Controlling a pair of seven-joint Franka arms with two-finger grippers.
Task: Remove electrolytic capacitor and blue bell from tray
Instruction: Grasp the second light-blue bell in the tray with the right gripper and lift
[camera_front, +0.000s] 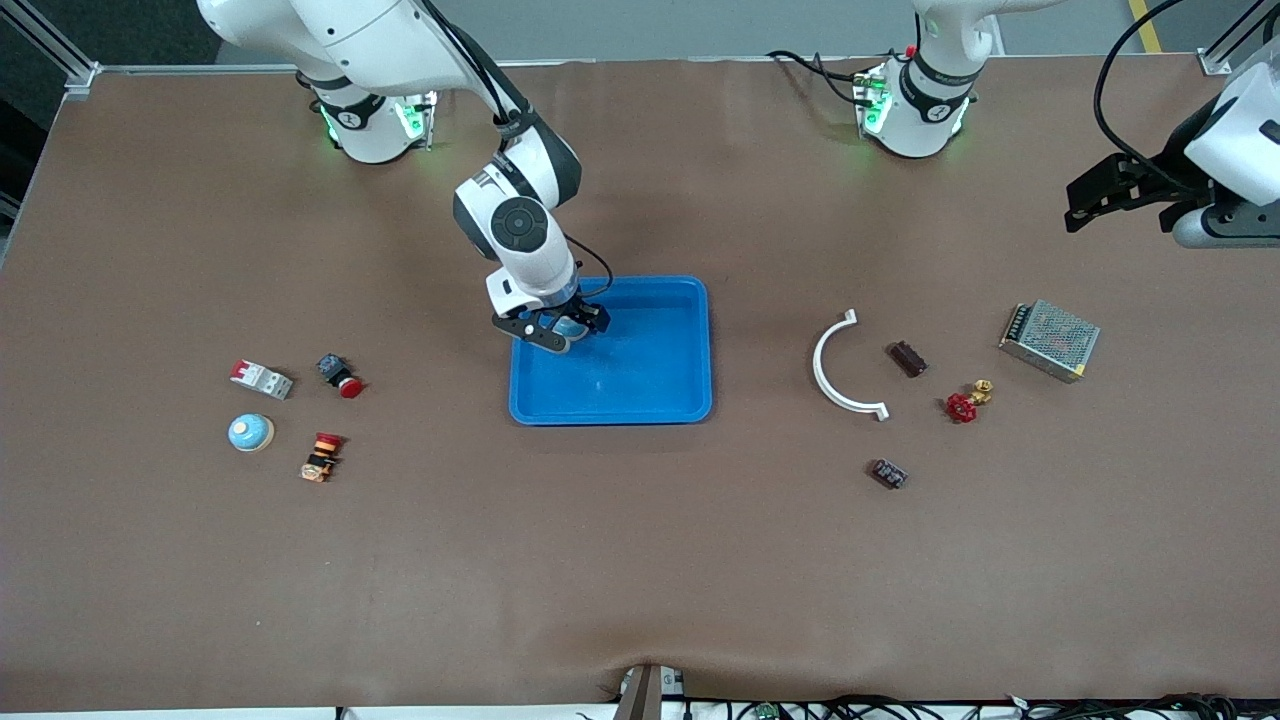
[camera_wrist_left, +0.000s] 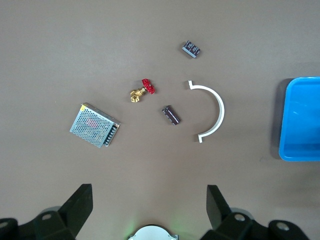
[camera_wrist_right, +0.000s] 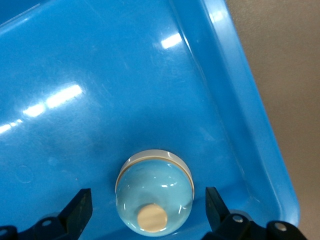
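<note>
Brown table (camera_front: 640, 560) carries a blue tray (camera_front: 650, 400); right gripper (camera_front: 553, 328) released over bell (camera_wrist_right: 155, 197), left gripper (camera_front: 1115, 195) waits spread.

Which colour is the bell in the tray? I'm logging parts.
Pale blue, tan button, seen best in the right wrist view: bell.

A: Tray (camera_front: 660, 385) glossy blue. Bell (camera_wrist_right: 154, 192) in it pale blue, cream rim, tan button. Second bell (camera_front: 250, 432) same colours.

B: Valve (camera_front: 962, 406) red handwheel, brass body. Power supply (camera_front: 1050, 340) silver, perforated mesh. Curved bracket (camera_front: 828, 372) white. Table (camera_front: 640, 560) brown.
</note>
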